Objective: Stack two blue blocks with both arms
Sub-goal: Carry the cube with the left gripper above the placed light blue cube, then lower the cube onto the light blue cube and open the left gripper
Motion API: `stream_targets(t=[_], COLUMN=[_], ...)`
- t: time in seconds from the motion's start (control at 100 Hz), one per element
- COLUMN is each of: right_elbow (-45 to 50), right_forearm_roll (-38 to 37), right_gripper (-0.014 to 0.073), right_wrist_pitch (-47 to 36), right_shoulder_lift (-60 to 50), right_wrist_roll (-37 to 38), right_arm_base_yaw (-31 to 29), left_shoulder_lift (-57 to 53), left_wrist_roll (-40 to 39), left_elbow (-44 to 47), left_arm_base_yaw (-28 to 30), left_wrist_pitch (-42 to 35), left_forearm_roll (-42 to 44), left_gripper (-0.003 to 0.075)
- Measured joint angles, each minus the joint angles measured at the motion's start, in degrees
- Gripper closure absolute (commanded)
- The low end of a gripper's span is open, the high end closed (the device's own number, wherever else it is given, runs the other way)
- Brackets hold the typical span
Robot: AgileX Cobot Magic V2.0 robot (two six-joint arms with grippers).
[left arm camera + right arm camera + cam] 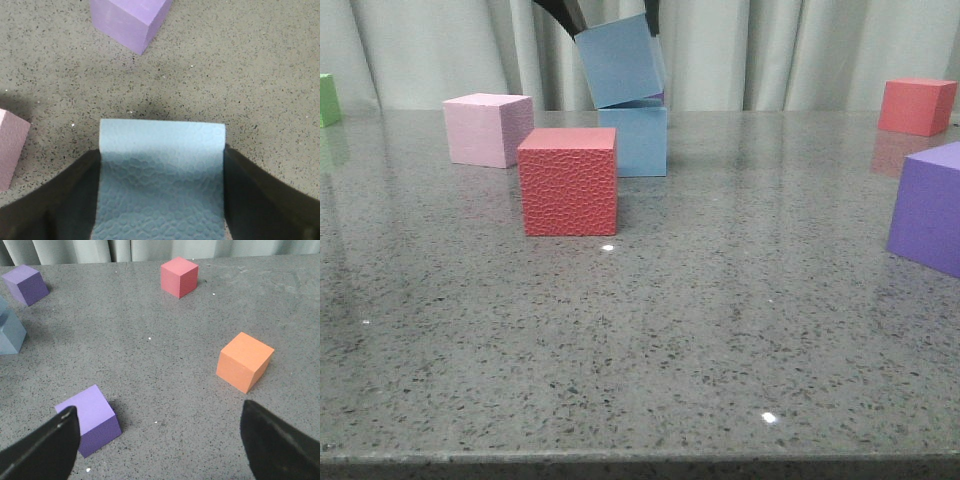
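My left claw (161, 200) is clamped on one blue block (161, 175), a dark finger (60, 200) pressed flat against each side of it. From the front that upper blue block (620, 60) hangs tilted, one low corner touching or just above the top of the second blue block (640, 140), which sits flat on the table (720, 330) toward the far edge, a little left of its middle. The two are not squared up: the held block leans to the left over the lower one. Whether its weight already rests on the lower block I cannot tell.

My right claw (160, 440) is spread wide with nothing between the fingers (45, 445), hovering above bare tabletop near a purple cube (90, 417). That purple cube (930, 205) stands at the right edge of the table in the front view. An orange cube (245, 361) lies near my right claw as well, apart from the purple one.

A textured red cube (568, 180) stands just in front of the lower blue block, partly covering its left side. A pink cube (487, 128) is just left of it, farther back. A smooth red cube (916, 105) sits near the far right corner, and a green cube (328, 100) shows at the far left edge. Another purple cube (131, 20) lies beyond the stack, toward the far edge.
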Motion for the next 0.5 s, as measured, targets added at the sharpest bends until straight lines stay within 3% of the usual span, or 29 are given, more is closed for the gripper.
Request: stream_targets(t=[0.16,0.5], right_elbow=[0.00,0.00], right_forearm_roll=[0.00,0.00], right_gripper=[-0.0051,-0.0051], right_wrist_pitch=[0.00,0.00], right_shoulder_lift=[0.00,0.00], right_wrist_roll=[0.00,0.00], right_arm_base_yaw=[0.00,0.00], left_shoulder_lift=[0.00,0.00], left_wrist_roll=[0.00,0.11], left_elbow=[0.00,0.00], left_arm_base_yaw=[0.00,0.00], left_wrist_pitch=[0.00,0.00], left_forearm_roll=[0.00,-0.11], left_gripper=[0.0191,0.0180])
